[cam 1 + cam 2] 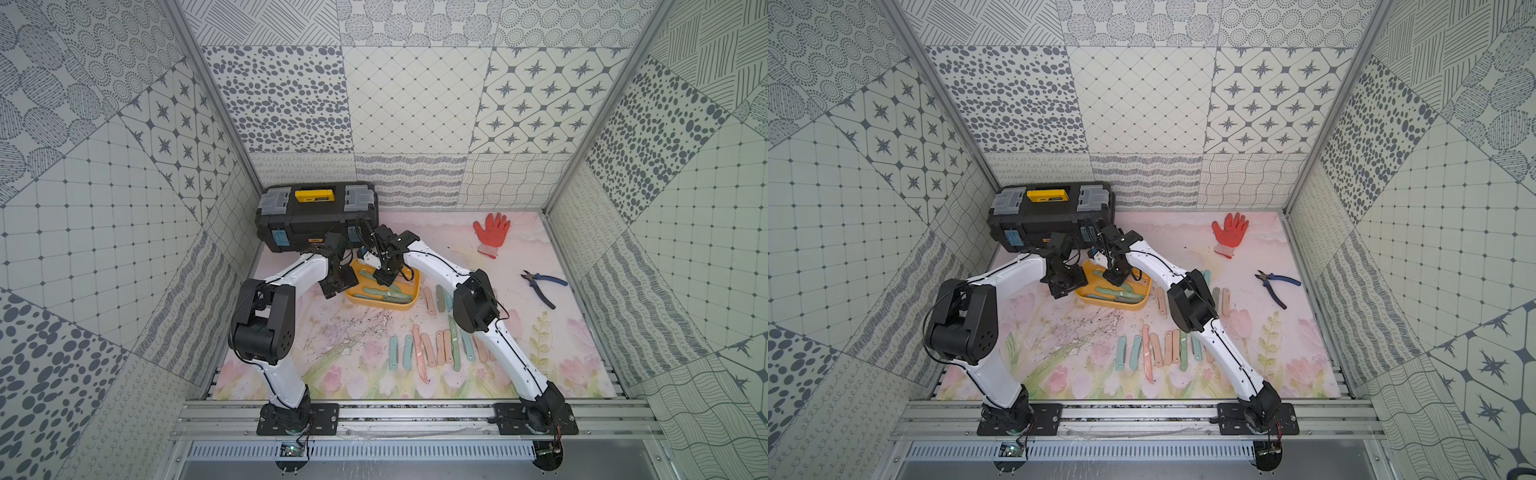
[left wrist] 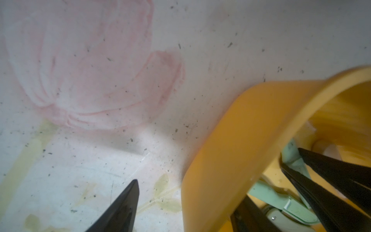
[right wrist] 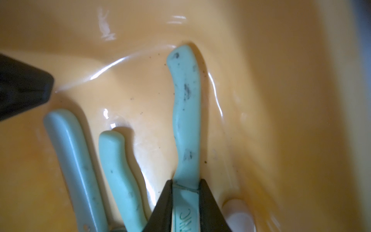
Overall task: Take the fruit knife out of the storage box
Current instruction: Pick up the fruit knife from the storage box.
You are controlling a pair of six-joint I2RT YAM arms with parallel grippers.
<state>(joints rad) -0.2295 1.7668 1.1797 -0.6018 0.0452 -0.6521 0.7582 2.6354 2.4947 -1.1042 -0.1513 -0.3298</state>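
Right claw (image 3: 185,187): closed on a teal fruit knife (image 3: 185,112), with one finger pressed to each side where the handle meets the sheath.
Fruit knife: inside the storage box (image 1: 386,306), low on its floor by a side wall; the handle points away from the claw.
Storage box: yellow and lidless; the right claw reaches down into it.
Other contents: a second teal knife (image 3: 118,170) and a grey-blue knife (image 3: 74,160) lie just beside the held one. A pale rounded end (image 3: 239,219) lies on the claw's opposite side.
Left claw (image 2: 220,176): open, astride the box wall. One finger (image 2: 128,200) is outside over the floral mat (image 1: 332,353); the other is inside.
Toolbox (image 1: 316,216): black with a yellow handle, lid shut, beyond both claws.
Loose knives (image 1: 432,349): pink and teal, on the mat outside the box, back from the right claw toward the arm bases.
Orange glove (image 1: 490,232), pliers (image 1: 542,284): well apart from the right claw, on its outer side.
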